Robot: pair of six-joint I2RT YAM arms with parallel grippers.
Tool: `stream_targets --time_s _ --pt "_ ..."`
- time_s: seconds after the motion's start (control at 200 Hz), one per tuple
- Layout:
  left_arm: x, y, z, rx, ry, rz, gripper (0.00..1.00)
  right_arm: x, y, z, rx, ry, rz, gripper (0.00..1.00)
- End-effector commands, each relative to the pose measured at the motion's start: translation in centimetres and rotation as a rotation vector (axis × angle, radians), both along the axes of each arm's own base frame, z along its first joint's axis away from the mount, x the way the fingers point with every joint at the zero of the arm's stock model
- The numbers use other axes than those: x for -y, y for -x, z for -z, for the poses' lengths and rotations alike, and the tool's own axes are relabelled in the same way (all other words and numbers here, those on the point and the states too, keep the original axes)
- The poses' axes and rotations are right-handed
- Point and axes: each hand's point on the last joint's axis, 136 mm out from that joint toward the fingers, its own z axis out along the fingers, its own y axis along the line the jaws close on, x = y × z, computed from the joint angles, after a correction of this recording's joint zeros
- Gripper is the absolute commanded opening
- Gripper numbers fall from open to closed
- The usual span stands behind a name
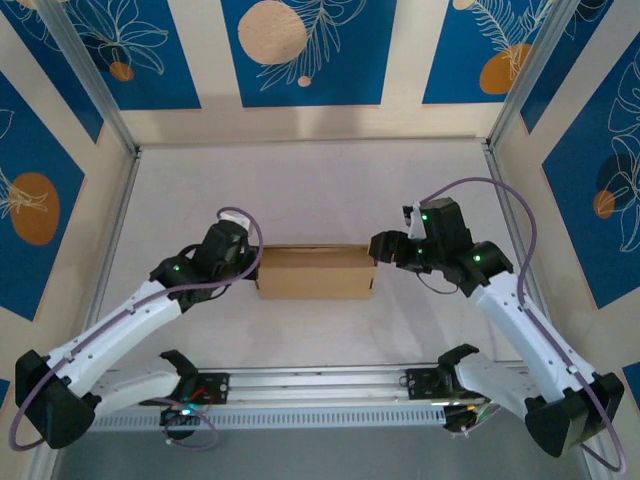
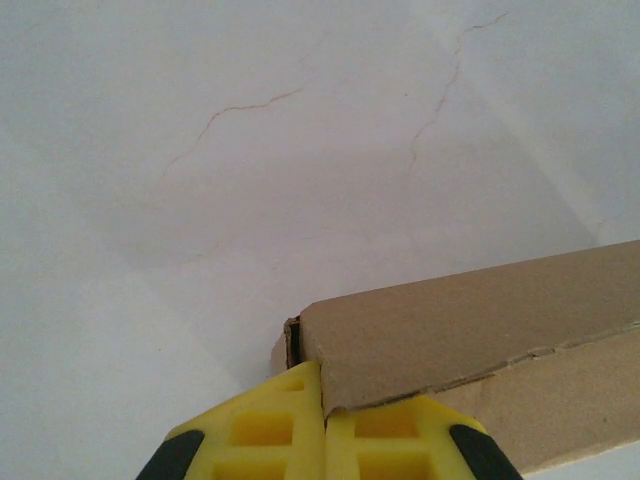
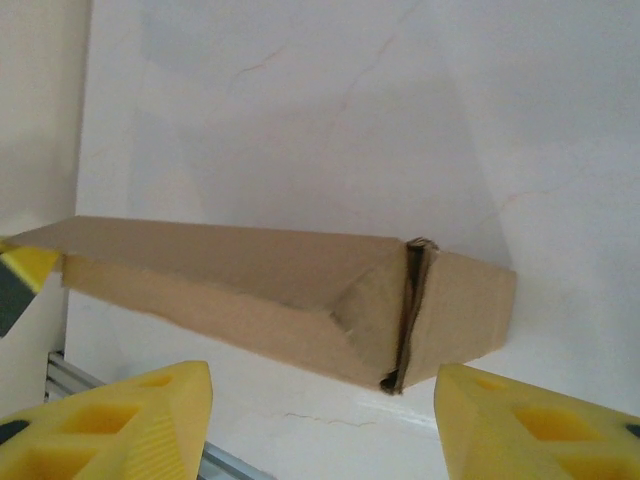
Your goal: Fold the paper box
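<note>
While closed, left gripper (image 2: 322, 395) against paper box (image 2: 470, 320).

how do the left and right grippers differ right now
The left gripper has its jaws shut; the right gripper has its jaws wide apart. The left gripper appears to pinch a cardboard edge at the left end of the paper box; the right gripper faces the box's right end without touching it. Both have yellow jaws and sit at opposite ends of the same box.
</note>
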Motion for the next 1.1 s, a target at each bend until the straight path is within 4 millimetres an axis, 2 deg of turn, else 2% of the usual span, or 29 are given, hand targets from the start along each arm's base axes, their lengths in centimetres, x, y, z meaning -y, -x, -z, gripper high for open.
stream_targets --time_s 0.0,0.16,0.39,0.43,0.51,0.57,0.675,0.9,1.095 --pt "-0.5 1.9 2.8 -0.109 -0.070 0.021 0.00 0.4 -0.9 0.1 -0.024 0.015 0.079 0.62" --pt "-0.2 1.8 2.7 -0.108 -0.069 0.025 0.00 0.0 -1.7 0.6 -0.026 0.031 0.100 0.63" --pt "-0.1 1.8 2.7 -0.112 -0.070 0.028 0.00 -0.7 -1.2 -0.4 -0.002 -0.024 0.071 0.67" --pt "-0.1 1.8 2.7 -0.111 -0.071 0.026 0.00 -1.0 -1.0 -1.0 0.001 -0.066 0.066 0.69" --pt "-0.1 1.7 2.7 -0.111 -0.072 0.024 0.00 -1.3 -0.9 -1.7 -0.023 -0.152 0.091 0.88" --pt "-0.1 1.7 2.7 -0.112 -0.073 0.023 0.00 -1.4 -0.8 -1.6 -0.047 -0.172 0.110 0.93" --pt "-0.1 1.7 2.5 -0.109 -0.072 0.022 0.00 -1.2 -0.8 -0.8 -0.106 -0.166 0.163 0.92" --pt "-0.1 1.7 2.5 -0.111 -0.073 0.023 0.00 1.1 -1.1 1.2 -0.155 -0.067 0.343 0.85" --pt "0.2 1.7 2.4 -0.113 -0.061 0.027 0.00 0.5 -1.2 2.2 -0.167 -0.033 0.333 0.84"
